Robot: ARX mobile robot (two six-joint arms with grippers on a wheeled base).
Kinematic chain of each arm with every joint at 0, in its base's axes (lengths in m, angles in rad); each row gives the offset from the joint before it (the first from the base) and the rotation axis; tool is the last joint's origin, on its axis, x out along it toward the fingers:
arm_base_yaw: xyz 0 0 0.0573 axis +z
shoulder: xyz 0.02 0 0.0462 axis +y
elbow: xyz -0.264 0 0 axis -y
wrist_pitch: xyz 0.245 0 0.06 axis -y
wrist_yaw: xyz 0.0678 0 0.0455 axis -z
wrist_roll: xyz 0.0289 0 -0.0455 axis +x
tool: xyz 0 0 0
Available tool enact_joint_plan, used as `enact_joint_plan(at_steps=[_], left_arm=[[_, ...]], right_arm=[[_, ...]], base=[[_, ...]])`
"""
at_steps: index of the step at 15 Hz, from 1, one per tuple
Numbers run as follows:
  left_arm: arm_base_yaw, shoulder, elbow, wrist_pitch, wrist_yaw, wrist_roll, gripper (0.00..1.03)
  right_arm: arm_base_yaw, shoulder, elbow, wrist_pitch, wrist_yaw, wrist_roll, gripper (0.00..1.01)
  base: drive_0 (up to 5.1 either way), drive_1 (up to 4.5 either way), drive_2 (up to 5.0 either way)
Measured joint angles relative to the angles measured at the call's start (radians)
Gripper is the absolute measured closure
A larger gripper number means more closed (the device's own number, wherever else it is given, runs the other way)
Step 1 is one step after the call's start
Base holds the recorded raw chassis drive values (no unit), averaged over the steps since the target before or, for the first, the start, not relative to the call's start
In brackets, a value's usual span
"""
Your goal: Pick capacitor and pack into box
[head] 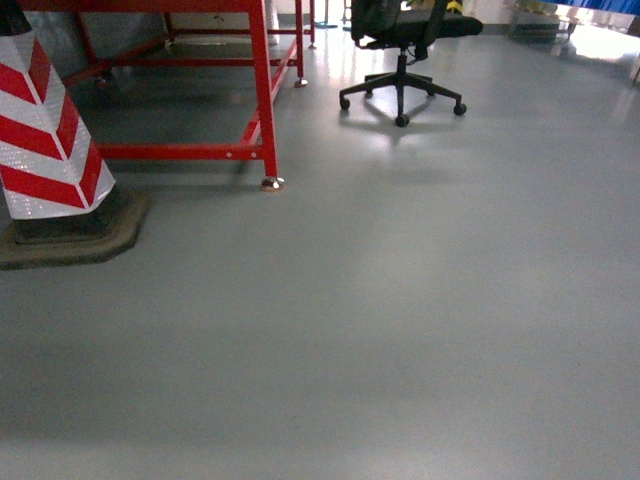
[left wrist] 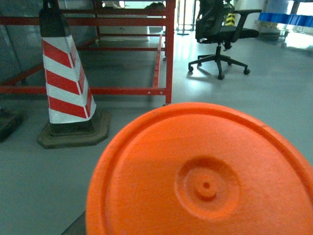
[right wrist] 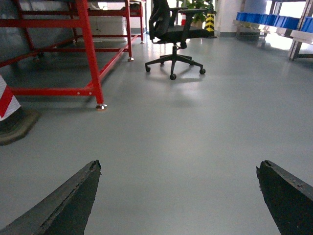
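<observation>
- The orange disc in the left wrist view is most likely the capacitor; the box shows in no view and cannot be placed; the robot appears to be out on open floor (head: 400,320), away from any worktop.
- Right gripper (right wrist: 181,196): its two dark fingers (right wrist: 73,200) stand wide apart at the bottom corners of the right wrist view, nothing between them.
- Left gripper: only a sliver of a dark finger visible. An orange disc (left wrist: 205,176) fills the lower part of the left wrist view; whether the gripper holds it, I cannot tell.
- Risk, judged: the disc blocks the lower right of the left wrist camera, so any left-arm approach would run partly blind.
- Risk, judged: the traffic cone (head: 50,130) and the red steel frame (head: 262,100) sit at the left edge of the floor in the head view; a turn that way could clip the cone's base or the frame's foot.
- Risk, judged: the office chair (head: 402,60) on castors, further ahead, would roll if nudged.
- Materials: floor is smooth grey, glossy, carrying soft reflections. Disc is round plastic, finely ridged, with a raised rim and a central boss. Cone has red-and-white reflective bands on a dark, chamfered rubbery base. Frame is painted square tube with bolted joints and a metal levelling foot.
</observation>
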Motion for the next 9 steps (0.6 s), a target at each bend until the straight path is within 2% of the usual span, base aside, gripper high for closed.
enact_joint_plan(at_steps=[9], left_arm=[[0.000, 0.000, 0.000, -0.001, -0.001, 0.000, 0.60]], right_arm=[[0.000, 0.000, 0.000, 0.001, -0.001, 0.000, 0.03]], base=[[-5.1, 2.33, 2.3]])
